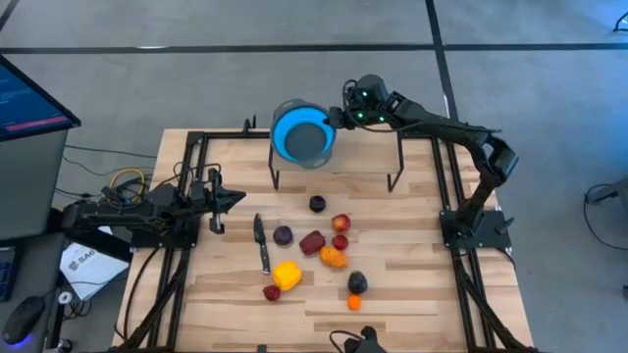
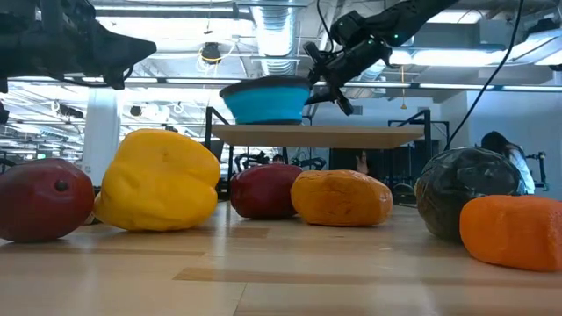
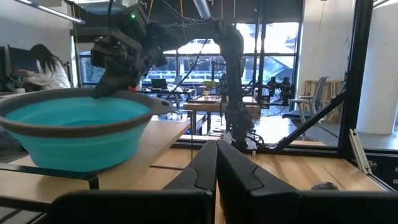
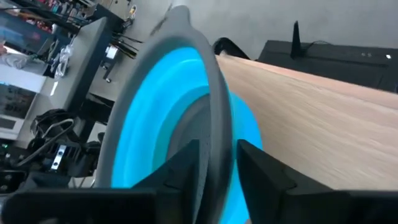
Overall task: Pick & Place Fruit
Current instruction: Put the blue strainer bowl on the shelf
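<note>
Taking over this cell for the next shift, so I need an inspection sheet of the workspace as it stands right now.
Surface: wooden table with a raised shelf at the far edge.
Job's things: about ten toy fruit loose mid-table, including the yellow fruit, a dark one and an orange one; none in the blue bowl, which sits on the shelf.
Clutter: black-handled knife beside the fruit.
Grippers: right gripper partly open and opening around the blue bowl rim; left gripper shut, empty, at the table's left side.
Cables: yellow and black wires off the left edge.
Surroundings: monitor at left; a person seated in the room behind.
</note>
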`<action>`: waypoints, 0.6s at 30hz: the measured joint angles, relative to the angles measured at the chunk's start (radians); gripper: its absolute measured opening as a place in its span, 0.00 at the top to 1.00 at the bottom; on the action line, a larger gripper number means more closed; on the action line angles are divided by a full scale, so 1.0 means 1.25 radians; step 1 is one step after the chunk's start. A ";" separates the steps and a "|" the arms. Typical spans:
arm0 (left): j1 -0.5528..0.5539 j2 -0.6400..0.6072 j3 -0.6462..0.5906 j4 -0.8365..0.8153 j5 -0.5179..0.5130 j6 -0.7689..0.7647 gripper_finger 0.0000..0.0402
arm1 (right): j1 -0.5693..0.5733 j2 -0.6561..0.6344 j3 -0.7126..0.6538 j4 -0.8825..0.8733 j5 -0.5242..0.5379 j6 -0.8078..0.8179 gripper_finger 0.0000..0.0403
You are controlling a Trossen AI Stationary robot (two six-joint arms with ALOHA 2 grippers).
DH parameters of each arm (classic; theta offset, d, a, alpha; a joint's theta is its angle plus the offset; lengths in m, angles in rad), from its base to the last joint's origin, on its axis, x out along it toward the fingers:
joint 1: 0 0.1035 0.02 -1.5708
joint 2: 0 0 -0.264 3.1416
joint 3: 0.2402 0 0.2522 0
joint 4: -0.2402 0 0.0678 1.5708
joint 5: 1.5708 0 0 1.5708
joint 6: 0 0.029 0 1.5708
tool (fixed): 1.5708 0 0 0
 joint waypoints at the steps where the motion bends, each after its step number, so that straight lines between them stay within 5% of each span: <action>1: 0.000 0.000 0.000 0.000 0.000 0.000 1.00 | 0.000 0.000 0.000 0.001 0.000 -0.005 0.71; 10: 0.000 0.000 0.000 0.002 -0.003 0.000 1.00 | -0.014 -0.005 0.000 -0.023 -0.007 -0.101 0.36; 18: 0.000 0.000 0.000 0.002 -0.003 0.000 1.00 | -0.040 -0.047 0.001 -0.145 -0.011 -0.205 0.32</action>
